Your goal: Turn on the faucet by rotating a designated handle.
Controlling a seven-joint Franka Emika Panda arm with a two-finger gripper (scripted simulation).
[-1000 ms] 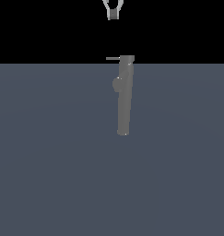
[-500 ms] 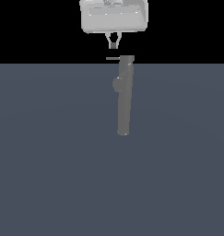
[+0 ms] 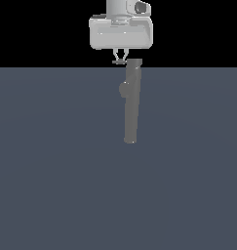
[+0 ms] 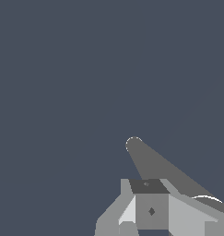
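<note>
The faucet (image 3: 131,107) is a slim grey column standing on the blue-grey floor, with a squarish cap at its top and a small round bulge (image 3: 124,89) on its side towards the exterior view's left. The handle (image 3: 116,62) is a thin short rod jutting from the cap towards the exterior view's left. My gripper (image 3: 120,59) hangs straight above the handle, its tips at or just above the rod; whether they touch it I cannot tell. Its fingers stand close together, shut on nothing. In the wrist view the column (image 4: 155,163) runs behind my fingers (image 4: 151,211).
A flat blue-grey floor (image 3: 51,171) spreads around the faucet in the exterior view, with black background above it. The broad pale gripper body (image 3: 121,33) sits above the faucet cap.
My gripper has come down from the top edge of the exterior view to just above the handle. The faucet and handle have not moved.
</note>
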